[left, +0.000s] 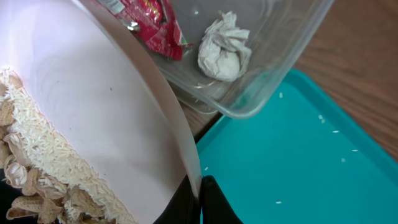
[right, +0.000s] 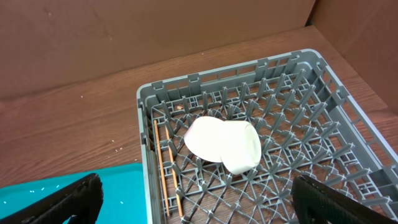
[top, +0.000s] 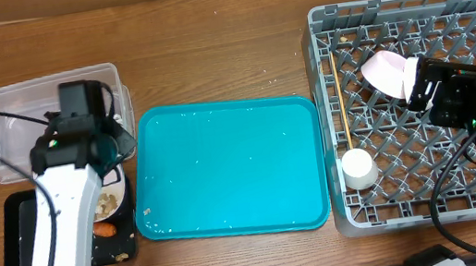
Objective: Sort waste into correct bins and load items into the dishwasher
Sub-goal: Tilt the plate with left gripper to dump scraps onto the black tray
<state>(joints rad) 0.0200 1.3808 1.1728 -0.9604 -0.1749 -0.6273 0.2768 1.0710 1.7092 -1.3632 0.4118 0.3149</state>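
My left gripper [left: 200,188] is shut on the rim of a round white plate [left: 93,106], held tilted over the black tray [top: 15,241]. Beige rice and food scraps [left: 37,152] cling to the plate's low side. The clear tub [left: 298,50] holds the red wrapper [left: 155,28] and the white tissue [left: 225,46]. An orange carrot [top: 103,231] lies on the black tray. In the grey rack [top: 343,213] lie pink-sided white bowls [top: 385,70], a white cup [top: 358,168] and chopsticks [top: 342,100]. My right gripper [top: 420,87] is open and empty beside the bowls.
The teal serving tray [top: 224,167] lies between the bins and the rack, with stray rice grains on it. Its corner lies right by the clear tub in the left wrist view [left: 298,168]. Brown walls stand behind the rack.
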